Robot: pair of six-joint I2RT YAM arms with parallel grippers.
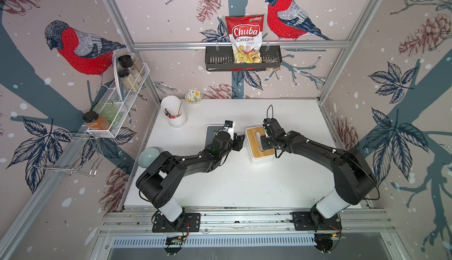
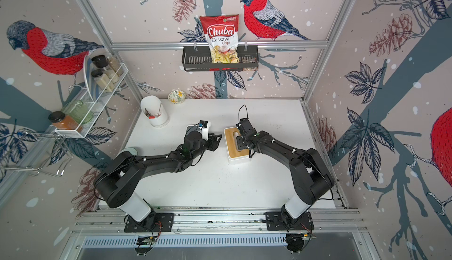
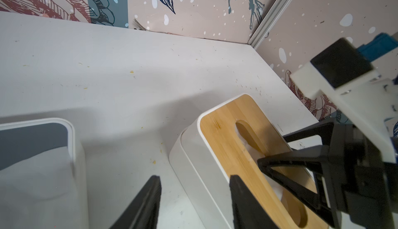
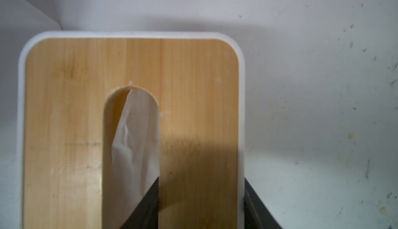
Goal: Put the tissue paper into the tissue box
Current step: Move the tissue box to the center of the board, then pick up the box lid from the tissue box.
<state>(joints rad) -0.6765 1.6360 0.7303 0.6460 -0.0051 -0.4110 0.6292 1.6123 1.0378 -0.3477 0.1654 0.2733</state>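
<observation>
R pincer (image 4: 202, 178) straddles the lid strip of the tissue box (image 4: 183, 77) btw slot & outer wall, apparently nipped on it to steady it on the table (image 4: 301, 87), tissue paper (image 4: 133, 141) lying inside the slot, while L pincer (image 3: 195, 177) hovers beside, half-open & empty.

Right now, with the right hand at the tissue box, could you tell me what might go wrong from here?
1. The right hand straddles the bamboo lid, one finger in the slot, one outside the wall of the tissue box; rising could lift the lid or box.
2. The tissue paper rests against the inner finger, so withdrawing might drag it out.
3. The open left hand hangs close beside the box and could nudge it.
</observation>
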